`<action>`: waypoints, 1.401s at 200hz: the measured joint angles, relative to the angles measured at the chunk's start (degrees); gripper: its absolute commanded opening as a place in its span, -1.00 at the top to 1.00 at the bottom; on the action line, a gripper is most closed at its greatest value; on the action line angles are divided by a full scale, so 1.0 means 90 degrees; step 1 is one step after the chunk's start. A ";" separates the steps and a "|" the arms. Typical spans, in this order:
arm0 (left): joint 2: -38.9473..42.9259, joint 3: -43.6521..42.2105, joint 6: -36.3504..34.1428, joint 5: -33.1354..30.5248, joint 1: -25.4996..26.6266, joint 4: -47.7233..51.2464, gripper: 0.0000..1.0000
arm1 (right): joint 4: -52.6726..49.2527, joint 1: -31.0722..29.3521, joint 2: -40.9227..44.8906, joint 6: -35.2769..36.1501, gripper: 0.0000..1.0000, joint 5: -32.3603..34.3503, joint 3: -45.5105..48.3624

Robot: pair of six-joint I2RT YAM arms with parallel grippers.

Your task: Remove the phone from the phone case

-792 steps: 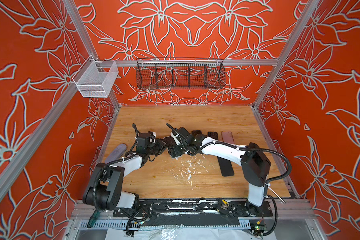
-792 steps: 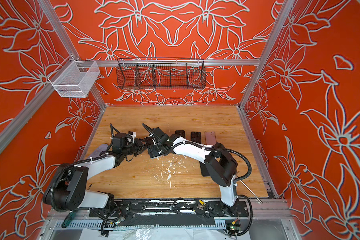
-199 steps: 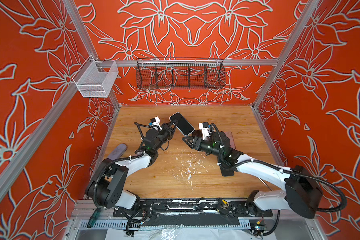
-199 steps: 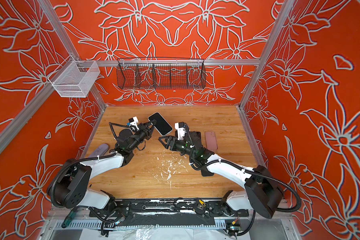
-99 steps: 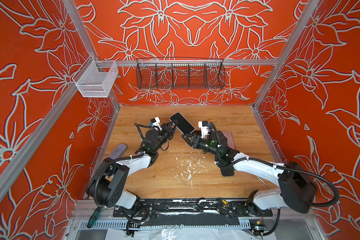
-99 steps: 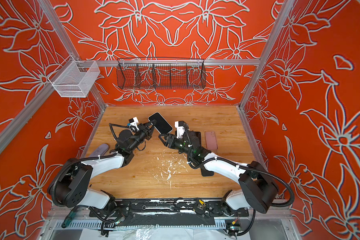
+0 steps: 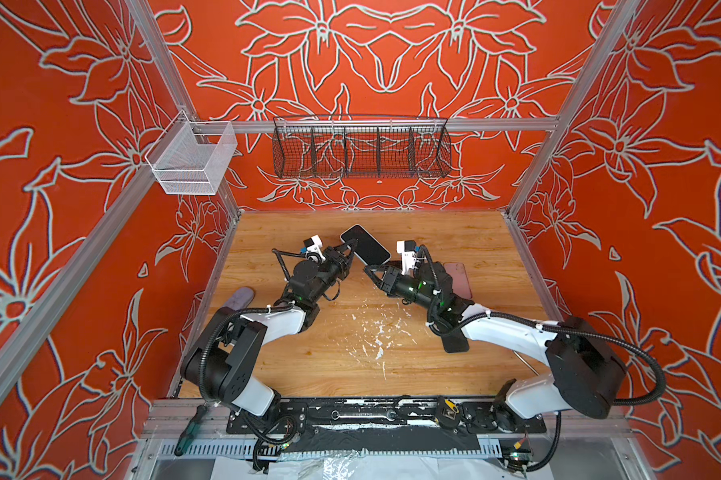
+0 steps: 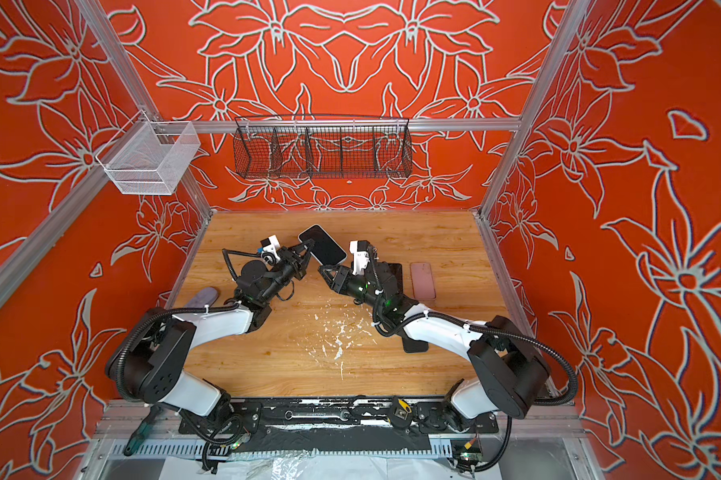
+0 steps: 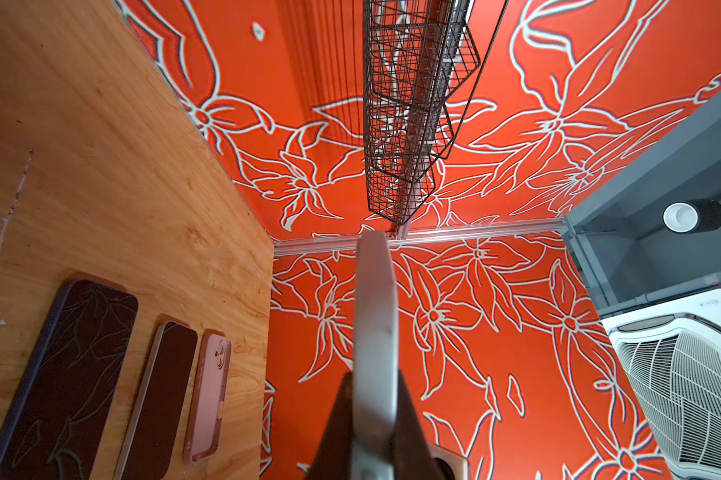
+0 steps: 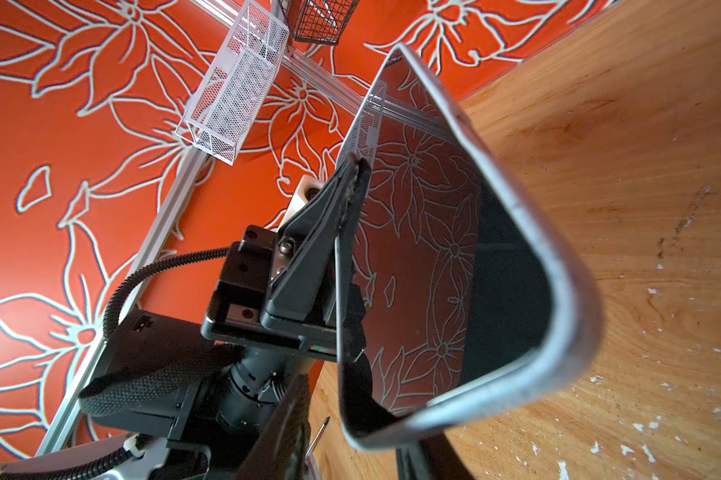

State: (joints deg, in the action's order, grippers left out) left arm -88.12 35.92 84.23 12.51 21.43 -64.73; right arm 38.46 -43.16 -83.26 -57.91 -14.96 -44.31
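Stage: early | glossy black-screened phone (image 7: 365,245), seated in matte grey case (image 10: 566,266), aloft near far edge of wooden table (image 7: 454,232) | your left gripper (image 7: 347,250) clamped on it | your right gripper (image 7: 371,271) part-open astride its corner | extraction remains, I judge.

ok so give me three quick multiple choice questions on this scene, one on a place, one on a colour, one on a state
1. Where is the pink phone case? A hanging on a wall; B flat on the wooden table; C held in the air.
2. What colour is the long wire basket on the back wall? A black; B white; C blue.
3. What is the left gripper doing? A open and empty; B shut on the dark-screened, grey-rimmed phone; C resting on the table.
Answers: B, it lies flat on the wood; A, its wires are black; B, its fingers pinch the phone's edge up in the air.
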 measured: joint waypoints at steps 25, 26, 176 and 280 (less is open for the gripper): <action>-0.0034 0.0000 0.0053 0.0000 0.0000 -0.0056 1.00 | 0.0017 0.0000 -0.0034 -0.0027 0.43 0.0080 0.0000; -0.0036 0.0000 0.0053 0.0002 0.0000 -0.0056 1.00 | 0.0022 0.0000 -0.0036 -0.0027 0.43 0.0083 0.0000; -0.0012 -0.0046 0.0294 -0.0236 0.0022 -0.0097 1.00 | 0.0447 0.0000 -0.0257 0.0029 0.74 0.0124 0.0000; 0.0612 0.0027 0.0476 -0.0580 0.0253 0.0729 1.00 | 0.0457 -0.0085 0.0073 0.1557 0.89 0.0338 0.0134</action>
State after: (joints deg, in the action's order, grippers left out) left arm -82.61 36.16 88.51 7.29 23.70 -58.17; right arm 42.57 -43.92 -82.61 -43.90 -11.92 -43.11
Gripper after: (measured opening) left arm 0.097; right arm 0.150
